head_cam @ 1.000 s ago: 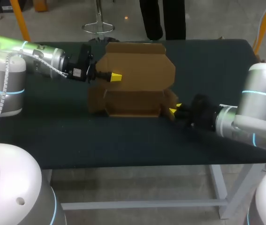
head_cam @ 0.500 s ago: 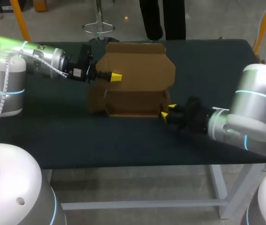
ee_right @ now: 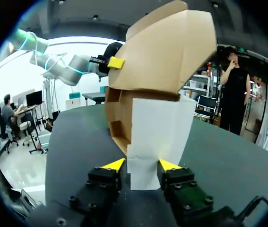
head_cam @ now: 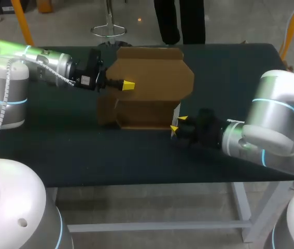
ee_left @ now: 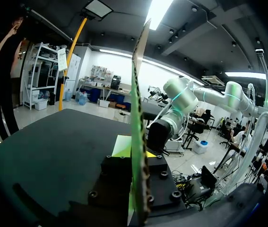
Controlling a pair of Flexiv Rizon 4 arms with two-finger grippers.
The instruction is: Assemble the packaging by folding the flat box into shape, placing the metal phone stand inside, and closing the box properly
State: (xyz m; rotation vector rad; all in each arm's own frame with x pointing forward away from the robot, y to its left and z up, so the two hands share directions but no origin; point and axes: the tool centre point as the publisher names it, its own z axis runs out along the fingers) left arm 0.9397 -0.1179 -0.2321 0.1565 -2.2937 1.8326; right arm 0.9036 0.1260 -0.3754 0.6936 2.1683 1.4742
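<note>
The left gripper (ee_left: 134, 150) is clamped on the raised lid (head_cam: 152, 72) of the box (head_cam: 144, 111), with the cardboard seen edge-on between its tips. The right gripper (ee_right: 142, 165) has its jaws spread. The white side flap (ee_right: 157, 125) at the box's right end stands between the tips, and I judge it nudged rather than pinched. The box sits half formed near the middle of the table (head_cam: 229, 67) with its lid upright. The phone stand shows in no view.

The likeliest trouble is at that flap. With nothing squeezing it, it could slip past one tip and spring back out, or buckle across its face instead of bending at the crease. A harder push from the right would shove the whole box against the left arm's hold, which could twist the lid or crease it at the hinge. If the lid comes down before the stand goes in, the box would have to be reopened
</note>
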